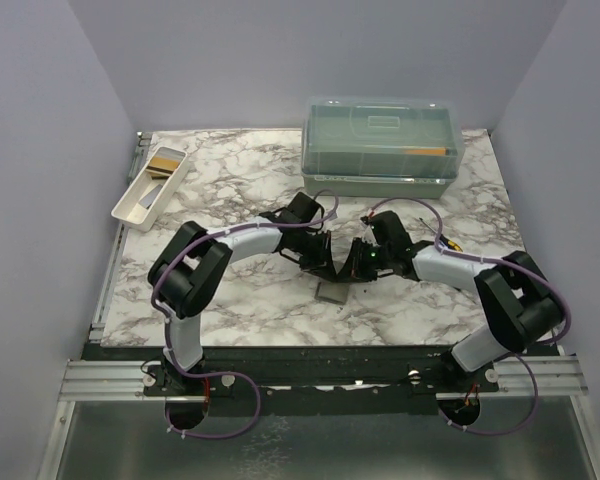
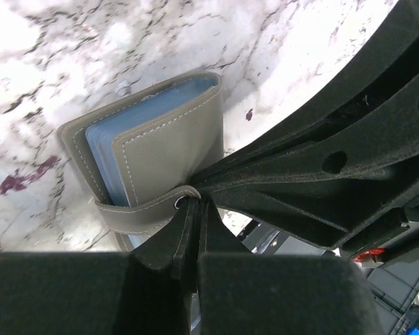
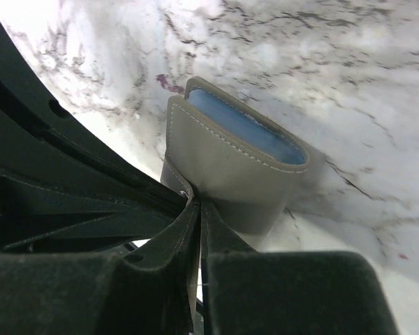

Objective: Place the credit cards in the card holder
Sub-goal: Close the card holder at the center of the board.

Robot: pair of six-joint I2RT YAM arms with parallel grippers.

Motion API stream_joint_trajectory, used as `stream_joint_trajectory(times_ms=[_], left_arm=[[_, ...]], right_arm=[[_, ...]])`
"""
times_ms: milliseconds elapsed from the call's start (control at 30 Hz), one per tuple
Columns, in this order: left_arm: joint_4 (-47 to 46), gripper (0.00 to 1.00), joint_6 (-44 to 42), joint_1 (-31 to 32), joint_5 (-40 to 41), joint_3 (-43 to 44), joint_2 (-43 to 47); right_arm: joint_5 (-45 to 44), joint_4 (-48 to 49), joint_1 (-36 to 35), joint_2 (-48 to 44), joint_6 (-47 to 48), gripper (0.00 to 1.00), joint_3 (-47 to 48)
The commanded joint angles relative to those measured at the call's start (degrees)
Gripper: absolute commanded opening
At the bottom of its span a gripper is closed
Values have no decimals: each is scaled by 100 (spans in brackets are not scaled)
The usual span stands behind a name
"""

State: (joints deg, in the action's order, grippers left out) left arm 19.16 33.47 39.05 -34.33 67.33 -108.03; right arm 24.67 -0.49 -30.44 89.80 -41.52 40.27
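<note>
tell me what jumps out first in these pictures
The left pincer and right pincer meet mid-table, both pinched shut at the closed grey-olive card holder. Behind them, a white tray holding cards sits at the far left. A clear lidded box sits at the back, just right of centre.

**Control:** Colours on the worktop (image 1: pixel 230 170)?
**Operator:** I read white marble with grey-black veining. Card holder (image 2: pixel 160 150): grey-olive, pale stitching, blue-grey inside.
**Control:** Elsewhere?
**Operator:** Tray (image 1: pixel 132 208) white, with a gold-orange card (image 1: pixel 166 157) in it. Box (image 1: pixel 380 140) clear, green-tinted. Left pincer (image 2: pixel 195 202) and right pincer (image 3: pixel 197 206) both black.
</note>
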Motion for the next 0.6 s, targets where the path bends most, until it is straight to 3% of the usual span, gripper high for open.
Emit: stream_joint_trajectory(times_ms=[0, 333, 433, 567], left_arm=[[67, 0, -118, 215, 652, -242, -591], [331, 0, -292, 206, 1000, -63, -554], [505, 26, -291, 191, 1006, 212, -116], [594, 46, -220, 170, 802, 600, 515]], right_arm=[[-1061, -1215, -33, -422, 178, 11, 265], [-2391, -2590, 159, -1199, 532, 14, 646], [-2436, -2706, 205, -1426, 657, 16, 614], [-2231, -2681, 210, -1849, 759, 29, 579]])
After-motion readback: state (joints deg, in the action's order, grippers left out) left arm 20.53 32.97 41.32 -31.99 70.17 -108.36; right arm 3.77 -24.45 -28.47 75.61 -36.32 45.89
